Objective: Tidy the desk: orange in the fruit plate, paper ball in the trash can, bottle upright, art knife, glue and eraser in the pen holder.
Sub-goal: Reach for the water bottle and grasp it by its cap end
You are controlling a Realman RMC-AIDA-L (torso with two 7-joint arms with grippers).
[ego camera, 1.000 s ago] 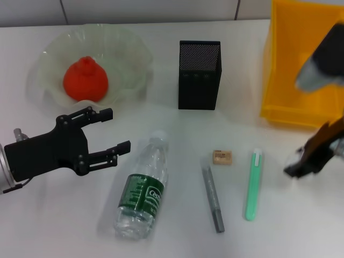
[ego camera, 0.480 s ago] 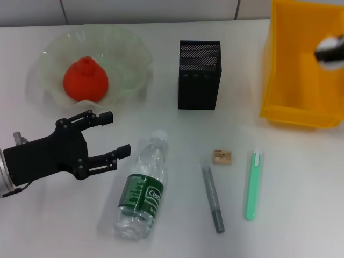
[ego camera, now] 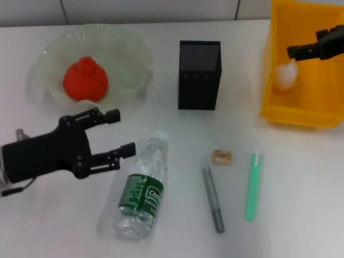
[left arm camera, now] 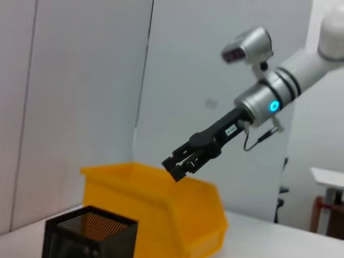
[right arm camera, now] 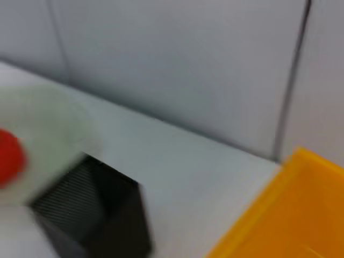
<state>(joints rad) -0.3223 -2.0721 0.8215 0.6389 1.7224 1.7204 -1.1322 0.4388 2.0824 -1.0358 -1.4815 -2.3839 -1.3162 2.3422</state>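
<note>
Two spread fingers of the left gripper (ego camera: pixel 119 133) sit at centre left of the head view, empty, just beside the lying bottle (ego camera: pixel 143 187). To upright it well, I'd close around the body near the cap. At upper right, the right gripper (ego camera: pixel 294 52) hangs over the trash can (ego camera: pixel 301 115), its finger state unclear; the paper ball (ego camera: pixel 285 76) is inside the can.

The bottle (ego camera: pixel 142 191) has a green label whose white print is unreadable.

White desk (ego camera: pixel 301 215) carries fruit plate (ego camera: pixel 131 48), pen holder (ego camera: pixel 199 75), trash can (ego camera: pixel 279 102), bottle (ego camera: pixel 143 188), eraser (ego camera: pixel 222 157).
</note>
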